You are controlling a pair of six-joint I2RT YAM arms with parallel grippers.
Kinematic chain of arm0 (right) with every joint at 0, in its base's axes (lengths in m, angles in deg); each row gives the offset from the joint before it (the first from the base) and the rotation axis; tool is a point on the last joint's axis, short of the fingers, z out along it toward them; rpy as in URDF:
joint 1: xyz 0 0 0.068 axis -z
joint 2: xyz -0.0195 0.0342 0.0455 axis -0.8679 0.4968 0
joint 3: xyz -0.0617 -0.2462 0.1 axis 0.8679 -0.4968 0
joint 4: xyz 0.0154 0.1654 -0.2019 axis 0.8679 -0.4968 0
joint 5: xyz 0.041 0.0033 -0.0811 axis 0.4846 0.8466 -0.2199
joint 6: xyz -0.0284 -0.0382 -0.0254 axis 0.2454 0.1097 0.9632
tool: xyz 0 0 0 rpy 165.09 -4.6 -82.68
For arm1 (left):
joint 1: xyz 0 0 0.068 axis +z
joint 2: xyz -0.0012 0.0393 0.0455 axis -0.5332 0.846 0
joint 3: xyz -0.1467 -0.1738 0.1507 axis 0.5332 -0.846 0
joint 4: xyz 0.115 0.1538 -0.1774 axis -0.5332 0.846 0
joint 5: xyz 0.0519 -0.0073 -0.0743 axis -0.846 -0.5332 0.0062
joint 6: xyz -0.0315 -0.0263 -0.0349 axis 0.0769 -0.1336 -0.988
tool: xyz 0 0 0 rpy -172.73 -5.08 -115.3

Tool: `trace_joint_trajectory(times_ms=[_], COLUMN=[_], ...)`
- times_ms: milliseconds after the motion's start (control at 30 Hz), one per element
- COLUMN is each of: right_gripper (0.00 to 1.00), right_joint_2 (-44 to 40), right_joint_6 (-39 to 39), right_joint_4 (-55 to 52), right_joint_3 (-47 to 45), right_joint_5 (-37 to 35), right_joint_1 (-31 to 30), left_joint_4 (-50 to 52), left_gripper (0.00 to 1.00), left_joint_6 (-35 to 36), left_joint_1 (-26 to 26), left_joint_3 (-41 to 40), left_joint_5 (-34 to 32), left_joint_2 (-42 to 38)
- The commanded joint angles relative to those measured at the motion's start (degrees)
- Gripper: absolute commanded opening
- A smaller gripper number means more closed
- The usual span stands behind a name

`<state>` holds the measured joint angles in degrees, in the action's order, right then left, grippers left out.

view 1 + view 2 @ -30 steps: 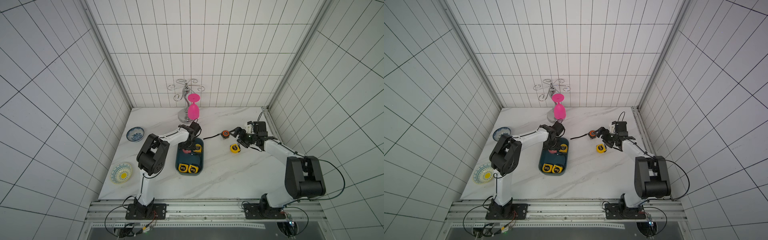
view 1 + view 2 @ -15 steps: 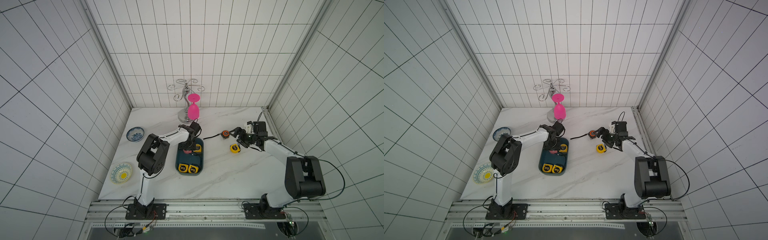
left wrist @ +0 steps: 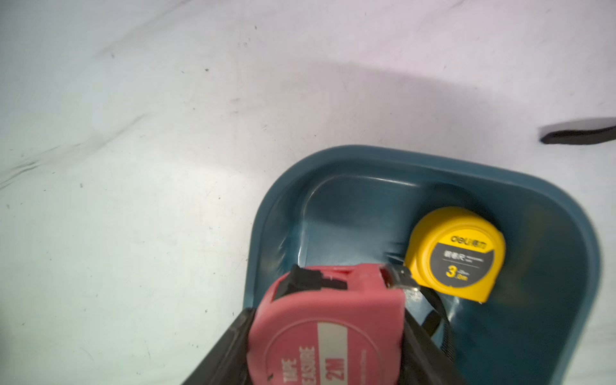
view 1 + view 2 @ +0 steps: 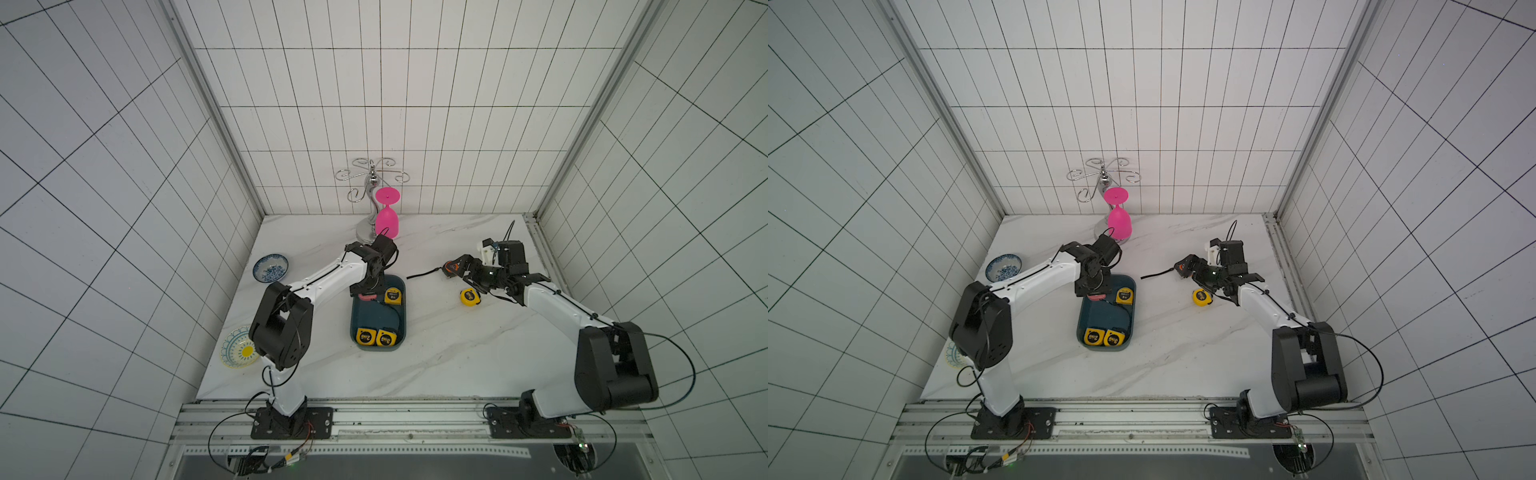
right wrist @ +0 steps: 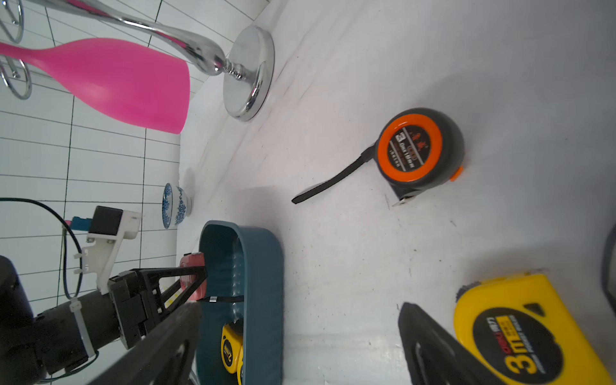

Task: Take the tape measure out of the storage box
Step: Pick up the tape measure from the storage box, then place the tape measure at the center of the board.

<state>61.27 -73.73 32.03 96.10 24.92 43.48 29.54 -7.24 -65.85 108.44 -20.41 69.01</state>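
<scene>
Since the pink tape measure (image 3: pixel 320 343) is already clamped between the jaws of the left pincer (image 3: pixel 328 313), the step in hand looks like the lift-out. It hangs at the upper left corner of the storage box (image 3: pixel 383 160) in both top views, and the right wrist view puts it about level with the rim, so it is not out yet. Its black strap (image 3: pixel 445 326) trails down into the box, just beside a yellow tape measure (image 3: pixel 456 253) lying there. I would raise it straight up until case and strap clear the wall, then carry it sideways to bare worktop (image 4: pixel 436 353); going sideways early could drag the strap over the yellow neighbour or tug the box. Toward the right of the top views the right pincer (image 4: pixel 465 276) stands with jaws wide apart, gripping nothing that I can see, just beside a loose yellow tape measure (image 4: pixel 469 297). Against the picture a second ago, both arms and every loose thing lie where they were; only the left jaws have drawn in onto the case.
</scene>
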Motion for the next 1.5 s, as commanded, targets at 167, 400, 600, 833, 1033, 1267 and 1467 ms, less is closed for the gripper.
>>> trace_joint_trajectory(times_ms=[167,400,600,833,1033,1267,1467], right_gripper=[0.98,0.99,0.99,0.99,0.99,0.97,0.93], right_joint_2=[-6.07,-9.25,-8.05,-4.24,-0.71,1.28,1.2], right_joint_6=[-1.15,-3.07,-2.99,-2.9,-3.1,-4.17,-4.49], right_joint_4=[6.76,14.14,22.24,33.64,38.47,43.36,46.6], right_joint_3=[-5.1,-8.05,-9.21,-9.87,-8.55,-8.66,-10.52], right_joint_5=[-4.24,-7.86,-9.85,-10.91,-9.92,-8.33,-7.91], right_joint_1=[-7.45,-13.99,-18.6,-20.79,-21.06,-21.15,-21.15], left_joint_4=[2.43,0.05,-5.26,-9.3,-12.01,-13.19,-13.99], left_gripper=[0.0,0.0,0.0,0.0,0.0,0.0,0.0], left_joint_6=[-6.33,-10.51,-15.17,-18.41,-19.84,-20.02,-20.2], left_joint_1=[-0.52,-0.74,-0.85,-1.53,-1.58,-1.68,-1.47], left_joint_3=[7.41,13.29,14.22,12.83,9.84,8.32,7.21], left_joint_5=[1.6,8.3,17.06,22.98,25.88,26.27,27.95], left_joint_2=[-7.1,-7.51,-6.35,-6.07,-6.25,-5.73,-5.46])
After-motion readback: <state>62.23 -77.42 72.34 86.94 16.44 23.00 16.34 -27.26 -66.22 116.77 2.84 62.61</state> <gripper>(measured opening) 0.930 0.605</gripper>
